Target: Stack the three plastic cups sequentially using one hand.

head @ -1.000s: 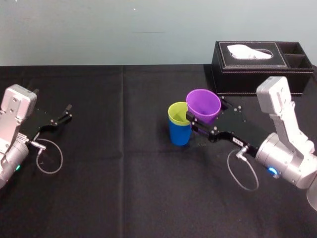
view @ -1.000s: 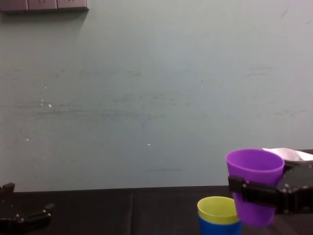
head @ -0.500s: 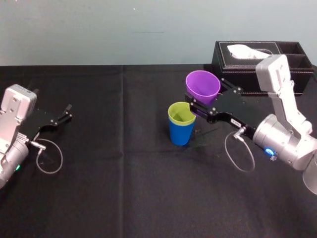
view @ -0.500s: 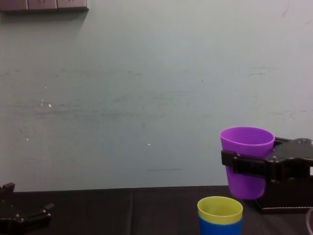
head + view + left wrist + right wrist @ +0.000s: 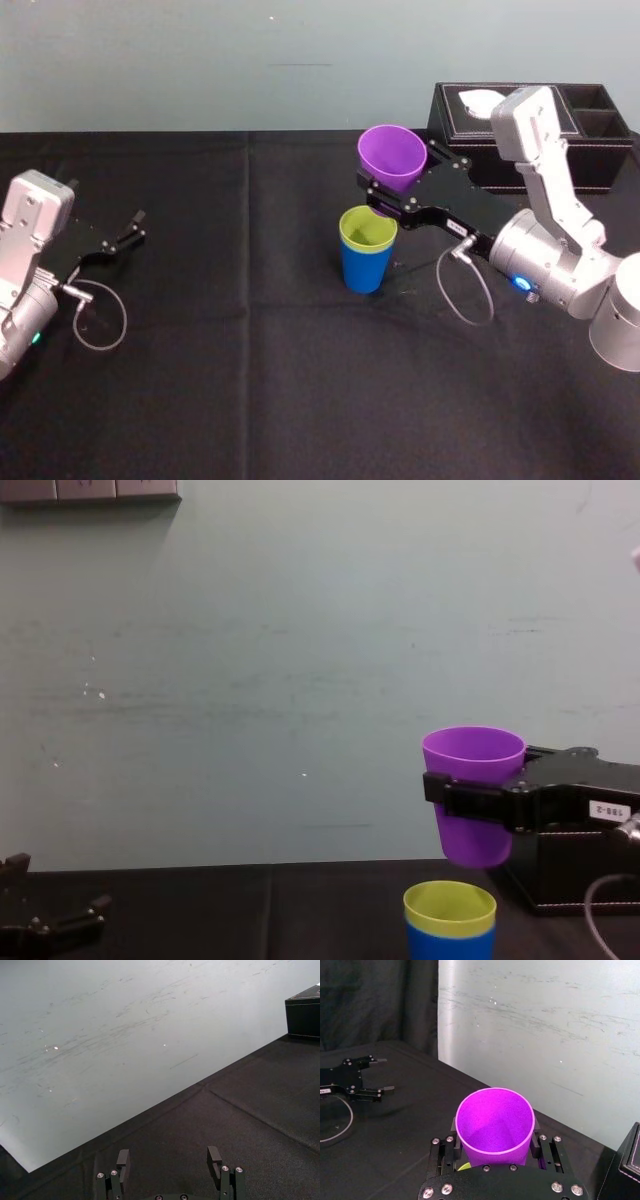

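Right gripper (image 5: 383, 192) pinches the purple tapered plastic cup (image 5: 392, 155) just above and slightly right of the yellow-green plastic cup (image 5: 367, 228), which is nested in the blue plastic cup (image 5: 363, 270). This looks like the final stacking step: centre, lower, release. Left gripper (image 5: 128, 232) rests spread, far left.

A pale grey-green wall (image 5: 300, 680), faintly scuffed and streaked, stands behind the desk (image 5: 250, 400). The desk is covered in black cloth with a straight crease (image 5: 248, 220) running front to back. High on the wall sit grey plates (image 5: 90, 490), possibly sockets. A dark curtain (image 5: 375, 1005) hangs beside the wall. The light is even.
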